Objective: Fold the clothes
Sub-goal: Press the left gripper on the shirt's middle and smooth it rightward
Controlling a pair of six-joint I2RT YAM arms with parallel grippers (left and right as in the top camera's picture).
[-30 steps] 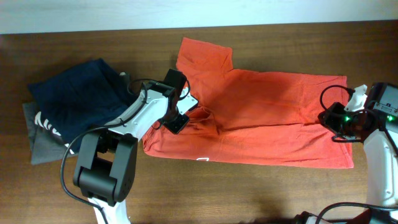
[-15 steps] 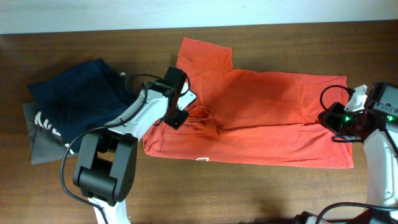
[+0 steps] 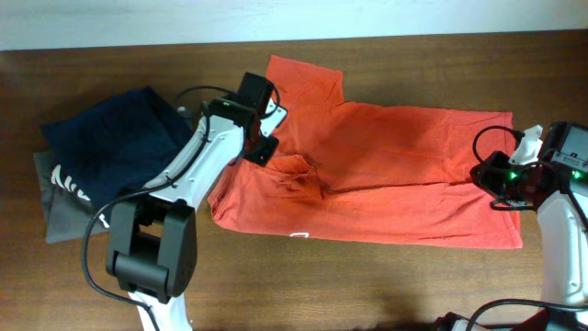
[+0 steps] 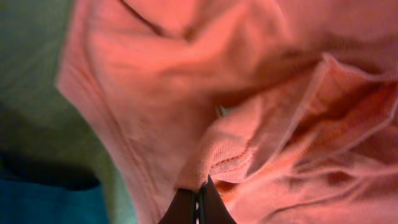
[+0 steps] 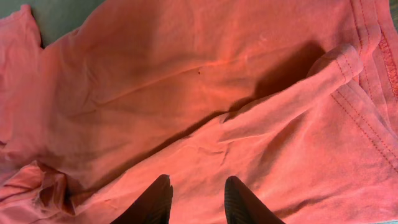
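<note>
Lying spread across the wooden surface point(image 3: 386, 276), the orange-red T-shirt point(image 3: 395, 175) is seen with one sleeve pointed toward the far edge. A raised fold near its collar end is pinched by the left claw point(image 4: 199, 204), whose fingers are pressed together on the cloth. The right claw point(image 5: 196, 196) is held over the shirt's opposite end, fingers spread apart above the fabric. A navy garment point(image 3: 110, 142) is piled on a grey one point(image 3: 60, 221) beside the left arm.

My left arm point(image 3: 197, 165) stretches to the sleeve end of the T-shirt point(image 3: 404, 175), left jaws pinched tight on a raised fold of it. My right arm point(image 3: 556, 230) stands at the opposite end, right jaws partly apart above the cloth.
</note>
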